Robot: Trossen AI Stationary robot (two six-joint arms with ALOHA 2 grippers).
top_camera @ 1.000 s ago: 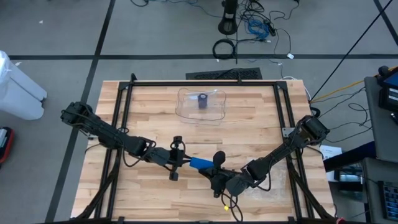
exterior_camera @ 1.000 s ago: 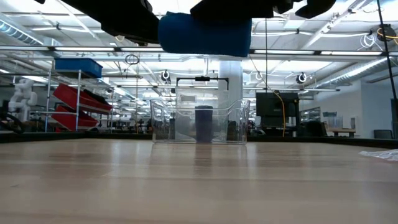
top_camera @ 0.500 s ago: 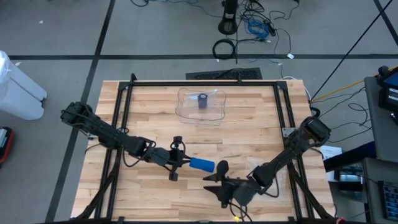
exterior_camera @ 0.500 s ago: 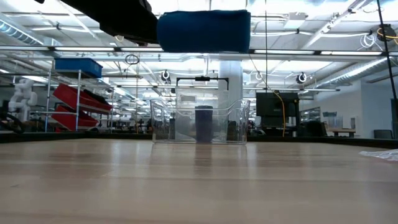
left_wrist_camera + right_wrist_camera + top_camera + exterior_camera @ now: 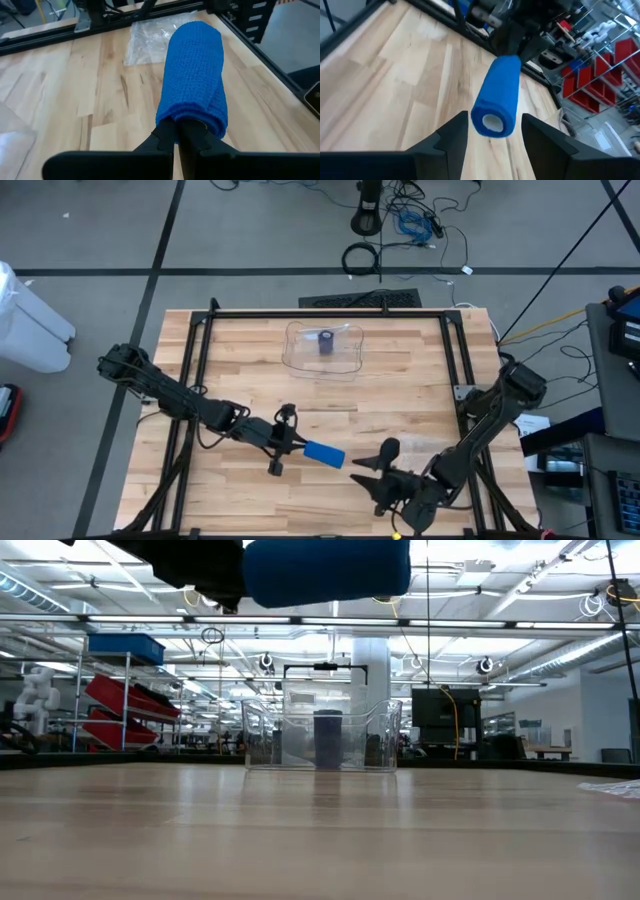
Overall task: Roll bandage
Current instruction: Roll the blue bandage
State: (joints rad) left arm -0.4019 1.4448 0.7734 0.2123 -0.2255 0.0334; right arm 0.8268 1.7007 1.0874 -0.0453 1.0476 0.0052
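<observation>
The blue bandage roll (image 5: 324, 453) hangs level and clear of the table near the table's front middle; in the low view the bandage roll (image 5: 326, 570) is high above the wood. My left gripper (image 5: 296, 446) is shut at its left end. My right gripper (image 5: 374, 464) stands open a short way off the roll's free right end, whose hollow core (image 5: 492, 122) faces it. Its two fingers (image 5: 451, 134) touch nothing. My left gripper holds the roll by its left end (image 5: 192, 120). The shut fingers come level from the table's left, along the roll, and their tips vanish into that end, hidden by the wound cloth. The roll sticks straight out past them, lifted clear and level.
A clear plastic container (image 5: 323, 348) with a dark roll (image 5: 326, 342) standing in it sits at the far middle of the table. A crumpled clear wrapper (image 5: 150, 35) lies on the wood toward the right side. A black frame (image 5: 190, 380) runs round the table.
My right gripper has opened, let go of the roll's right end and drawn back toward the table's right and near edges. The roll has stayed lifted and level in my left gripper.
</observation>
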